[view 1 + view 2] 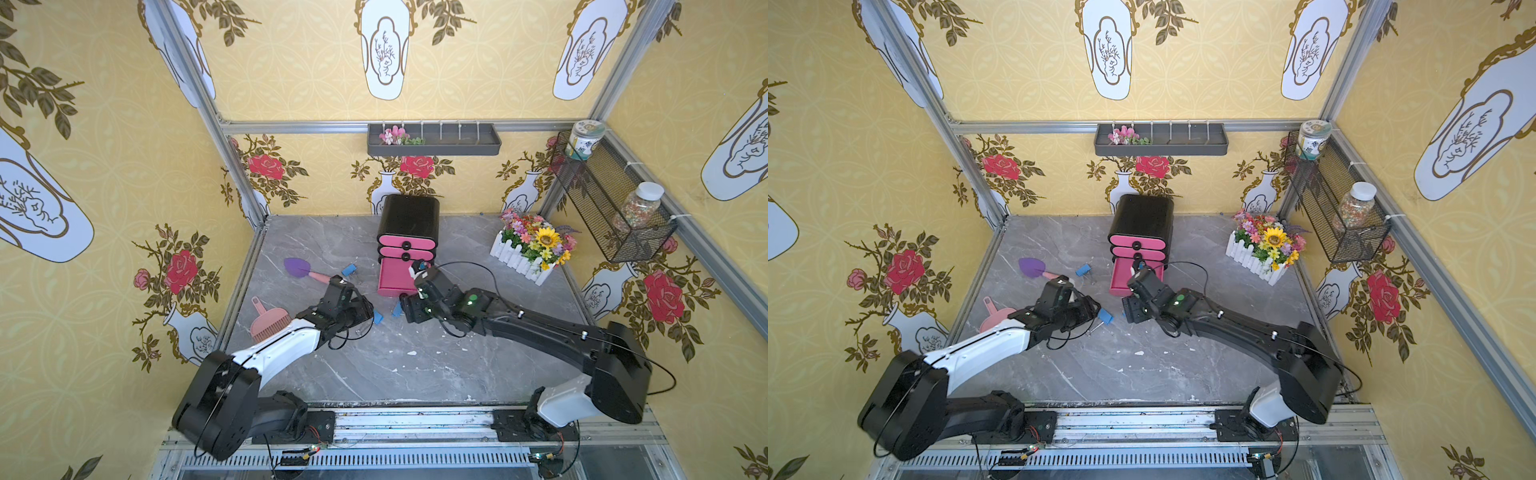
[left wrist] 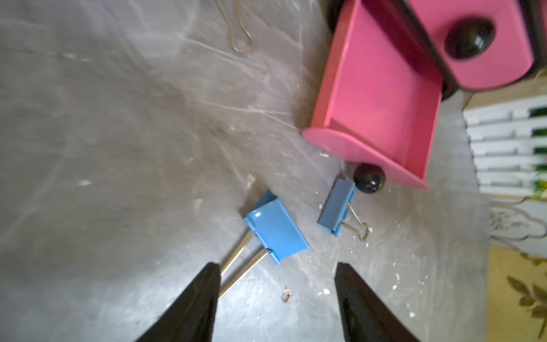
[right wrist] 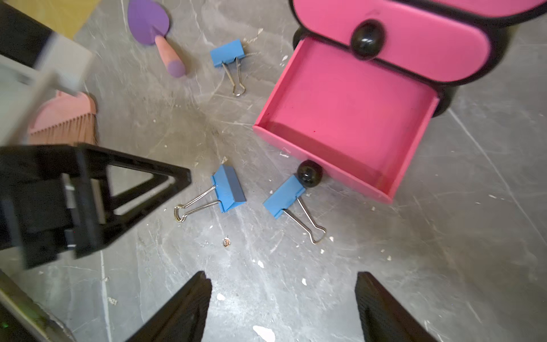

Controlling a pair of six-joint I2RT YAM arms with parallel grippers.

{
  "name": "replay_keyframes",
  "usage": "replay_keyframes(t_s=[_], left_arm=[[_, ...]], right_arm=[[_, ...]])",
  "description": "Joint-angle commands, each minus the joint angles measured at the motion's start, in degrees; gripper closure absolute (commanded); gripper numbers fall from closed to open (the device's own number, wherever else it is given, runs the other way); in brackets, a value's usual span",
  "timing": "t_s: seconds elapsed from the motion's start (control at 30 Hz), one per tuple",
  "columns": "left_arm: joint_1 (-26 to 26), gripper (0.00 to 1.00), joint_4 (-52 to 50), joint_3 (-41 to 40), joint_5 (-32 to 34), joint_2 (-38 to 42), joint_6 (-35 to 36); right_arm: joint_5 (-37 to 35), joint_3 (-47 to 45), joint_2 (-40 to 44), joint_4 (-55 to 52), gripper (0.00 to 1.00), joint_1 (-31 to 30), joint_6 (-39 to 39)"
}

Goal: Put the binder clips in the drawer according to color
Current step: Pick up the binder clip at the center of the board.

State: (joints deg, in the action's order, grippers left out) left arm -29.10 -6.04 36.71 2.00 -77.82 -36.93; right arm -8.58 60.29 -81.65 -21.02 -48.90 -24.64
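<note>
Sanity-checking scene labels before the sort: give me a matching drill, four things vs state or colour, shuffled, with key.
Things:
A. bottom drawer
B. middle drawer
C. left gripper
D. trowel blade

States:
1. purple
2. jaws apart, just short of a blue clip lying on the table
3. shut
4. pulled out, nothing visible inside

Pairs: A-4, B-3, C-2, D-1.
</note>
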Motion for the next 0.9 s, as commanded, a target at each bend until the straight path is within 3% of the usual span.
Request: replay_keyframes(t_s=[0.0,0.2,0.53,0.87], left_arm=[[-1.71,0.32,-0.05,3.02,2.67,-6.35,8.31],[-4.92,0.27,-1.23,7.36,8.45,-12.38,14.63],[-7.95,0.25,-4.05,10.22,15.27,-15.42,20.41],[-8.69,0.25,-3.71,10.47,12.78,-16.77,21.86]], right_arm=[[2.68,-3.26,6.22,0.45,0.18,2.55,-2.25],[2.40,-4.02,13.01,-3.64,0.17,3.95,-1.61],[4.33,-3.60,11.66,-2.08,0.17,5.07,-1.81],[6.53,-0.44,8.02,-2.80,0.17,5.74,-0.31]])
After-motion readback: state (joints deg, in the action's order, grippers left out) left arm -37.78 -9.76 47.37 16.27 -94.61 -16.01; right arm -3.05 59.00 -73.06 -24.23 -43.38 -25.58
